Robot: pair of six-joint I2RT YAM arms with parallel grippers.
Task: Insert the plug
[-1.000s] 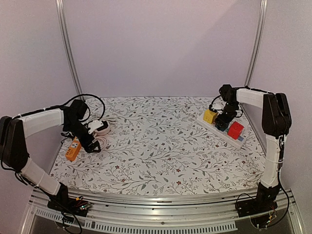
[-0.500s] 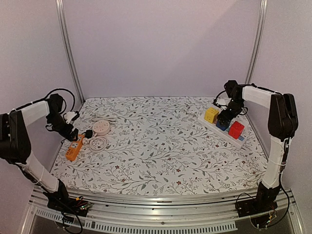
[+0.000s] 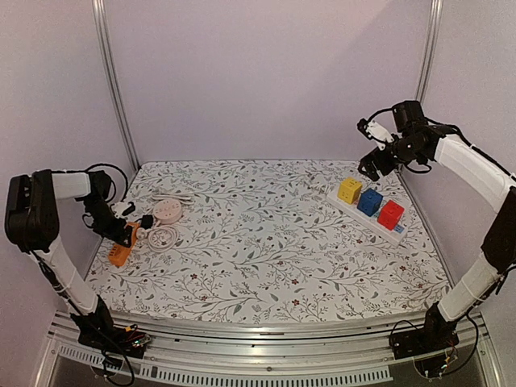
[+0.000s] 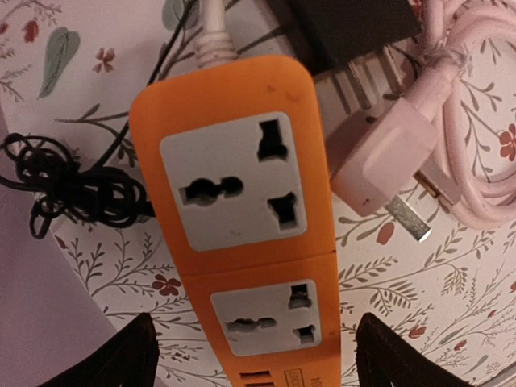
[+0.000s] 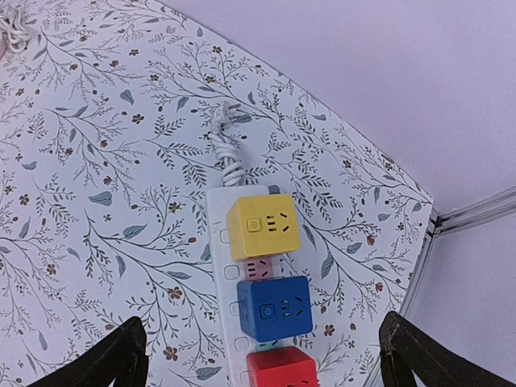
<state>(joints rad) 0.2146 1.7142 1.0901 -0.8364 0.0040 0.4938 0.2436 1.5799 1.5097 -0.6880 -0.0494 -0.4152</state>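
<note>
Now, plug (image 4: 377, 161): pink, lying flat on the floral table (image 3: 266, 242) at its left edge, just beside the upper socket of the orange power strip (image 4: 242, 234); prongs angled away from the strip.
Long axis: diagonal, crossing the strip's length.
Left gripper (image 4: 256, 359): over the strip's lower socket, jaws wide apart and empty; plug sits up and right of them in the wrist view.
Right gripper (image 3: 369, 169): raised above the white strip (image 5: 216, 242) with coloured cubes, jaws wide and empty, well apart from the plug.
Nearer arm: left.
</note>
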